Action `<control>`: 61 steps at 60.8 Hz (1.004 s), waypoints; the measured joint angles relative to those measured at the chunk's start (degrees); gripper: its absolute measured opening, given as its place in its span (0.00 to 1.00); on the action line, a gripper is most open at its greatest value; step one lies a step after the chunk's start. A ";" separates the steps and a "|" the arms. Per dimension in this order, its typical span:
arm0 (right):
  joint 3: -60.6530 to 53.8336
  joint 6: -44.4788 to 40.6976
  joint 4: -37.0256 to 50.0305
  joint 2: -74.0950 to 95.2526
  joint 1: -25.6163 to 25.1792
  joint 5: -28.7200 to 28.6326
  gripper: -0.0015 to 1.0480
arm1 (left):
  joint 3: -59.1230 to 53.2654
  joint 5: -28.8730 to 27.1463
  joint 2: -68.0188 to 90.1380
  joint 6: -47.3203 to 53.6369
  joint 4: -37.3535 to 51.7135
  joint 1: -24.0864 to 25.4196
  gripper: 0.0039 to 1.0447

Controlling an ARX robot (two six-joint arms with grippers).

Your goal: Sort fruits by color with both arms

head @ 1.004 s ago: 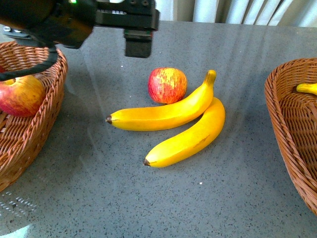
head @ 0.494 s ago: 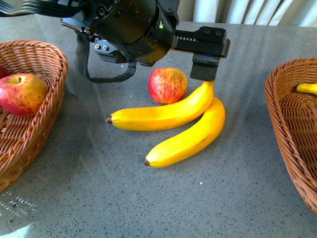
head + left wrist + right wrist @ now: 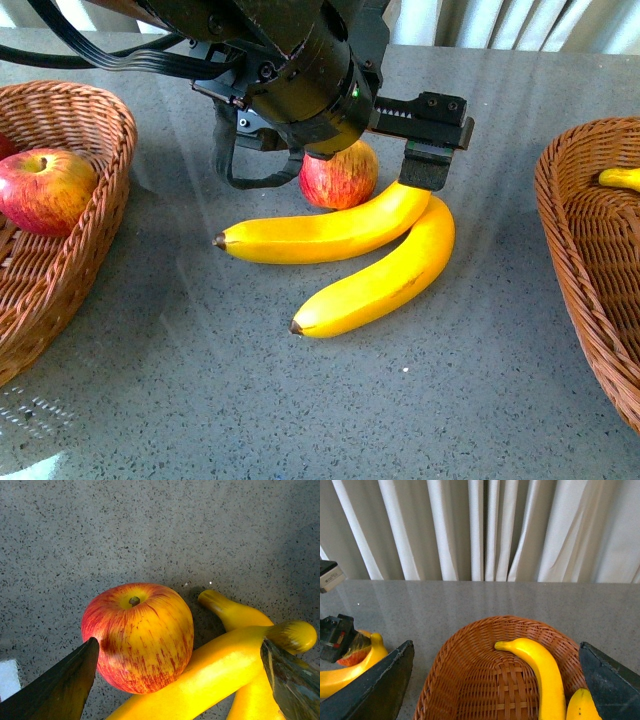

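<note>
While the left gripper point(image 3: 178, 647) hangs open astride apple point(image 3: 137, 635) and banana point(image 3: 225, 667) tip, right gripper point(image 3: 495, 652) open above basket point(image 3: 470, 680)

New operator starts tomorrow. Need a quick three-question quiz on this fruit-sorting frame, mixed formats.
1. True or false: the left gripper is shut on the table apple.
2. How many bananas lie on the grey table? A one, B two, C three.
3. Which fruit shows in the left wicker basket?

Key: 1 false, its jaws stand open. 2 B. 3 a red apple.
</note>
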 joint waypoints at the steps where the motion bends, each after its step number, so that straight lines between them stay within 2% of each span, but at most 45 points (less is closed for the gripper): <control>1: 0.00 0.02 0.00 0.00 0.00 0.00 0.91 | 0.02 0.04 0.04 0.00 0.00 0.00 0.91; 20: 0.00 0.02 0.00 0.00 0.00 0.00 0.91 | 3.39 1.25 2.47 0.74 -0.59 -0.37 0.91; 61: 0.00 0.02 0.00 0.00 0.00 0.00 0.91 | 7.21 -1.95 9.42 -0.22 -2.84 0.07 0.90</control>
